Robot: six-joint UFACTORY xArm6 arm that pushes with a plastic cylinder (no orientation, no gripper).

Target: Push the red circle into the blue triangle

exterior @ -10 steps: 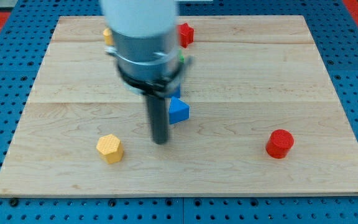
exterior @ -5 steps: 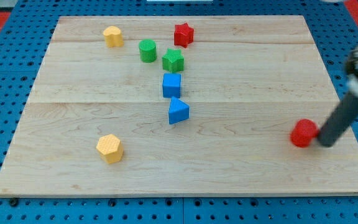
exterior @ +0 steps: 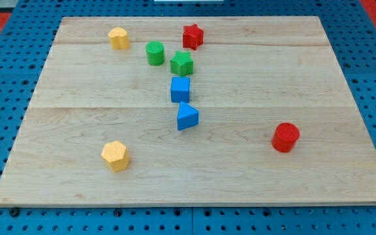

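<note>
The red circle (exterior: 285, 137) lies near the counter's (exterior: 77, 85) right edge, well apart from the blue triangle (exterior: 187, 117) at the middle, nothing between them. My tip does not show, so I cannot tell its state.

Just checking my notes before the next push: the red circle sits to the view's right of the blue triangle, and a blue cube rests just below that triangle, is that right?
One detail is off. In the camera view the blue cube sits just above the blue triangle, toward the view's top, not below it. The red circle is indeed to the triangle's right. My tip does not show.
</note>
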